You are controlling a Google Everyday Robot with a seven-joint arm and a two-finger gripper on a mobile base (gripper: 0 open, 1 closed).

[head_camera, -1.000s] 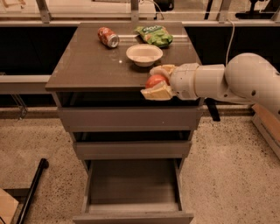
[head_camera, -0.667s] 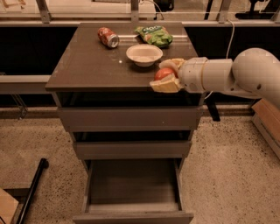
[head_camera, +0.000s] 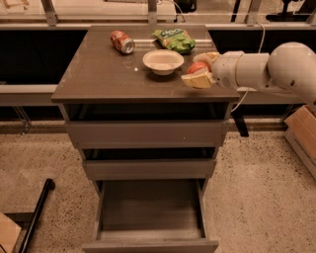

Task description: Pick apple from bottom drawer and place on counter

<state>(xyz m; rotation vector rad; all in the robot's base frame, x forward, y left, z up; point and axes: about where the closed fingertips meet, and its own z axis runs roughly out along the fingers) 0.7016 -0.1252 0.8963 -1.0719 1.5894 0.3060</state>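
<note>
Speckled floor (head_camera: 39,163) surrounds the grey-brown desk (head_camera: 98,74); over its right edge the hand (head_camera: 201,70) clamps the red apple (head_camera: 196,66).

Lab-type test bay is indicated: speckled floor (head_camera: 256,197), lone drawer unit (head_camera: 148,133) set against metal railing (head_camera: 49,10), cable (head_camera: 260,34) hung behind, cardboard box (head_camera: 301,131) at right. Pincer (head_camera: 199,70) is seen over counter (head_camera: 98,74) right edge, clamped on apple (head_camera: 196,66).

The red apple (head_camera: 196,66) sits gripped between the jaws of the gripper (head_camera: 200,69) at the right edge of the grey-brown desk (head_camera: 98,69), right of upper centre. The bottom drawer (head_camera: 150,245) stands pulled open, bottom centre.
</note>
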